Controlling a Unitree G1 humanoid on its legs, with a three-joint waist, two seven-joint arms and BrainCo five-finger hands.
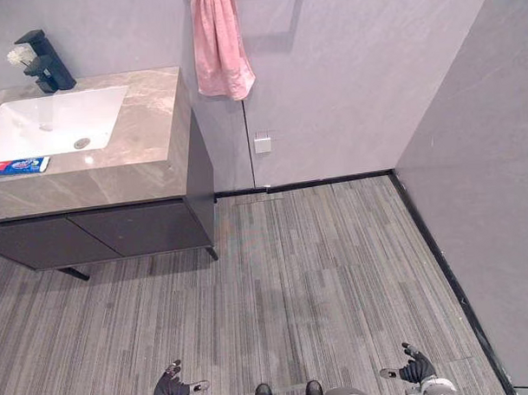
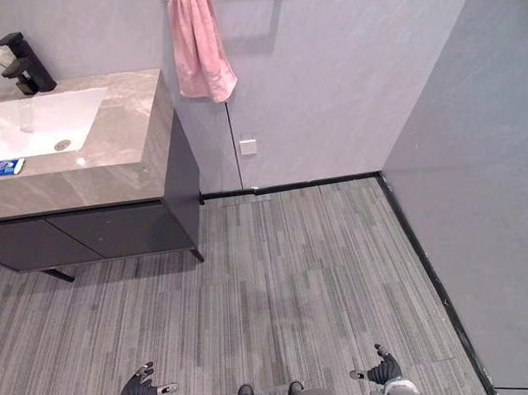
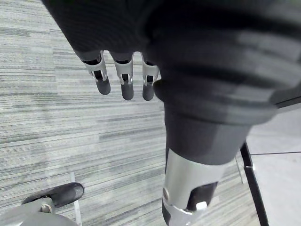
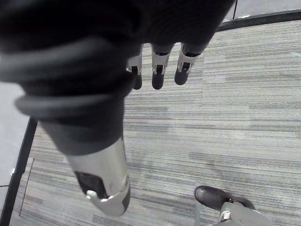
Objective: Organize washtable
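Observation:
The washtable stands at the far left, with a brown marble top and a white sink. A black faucet rises behind the sink, with a small white fluffy item beside it. A red, white and blue toothpaste tube lies on the counter's front edge. On the wall to the right of the counter hangs a pink towel. My left hand and right hand hang low over the floor, far from the washtable. Both are open and empty, fingers straight.
A dark cabinet sits under the counter on short legs. A white wall socket is low on the back wall. A grey side wall with a black skirting closes the right. Striped grey floor lies between me and the washtable.

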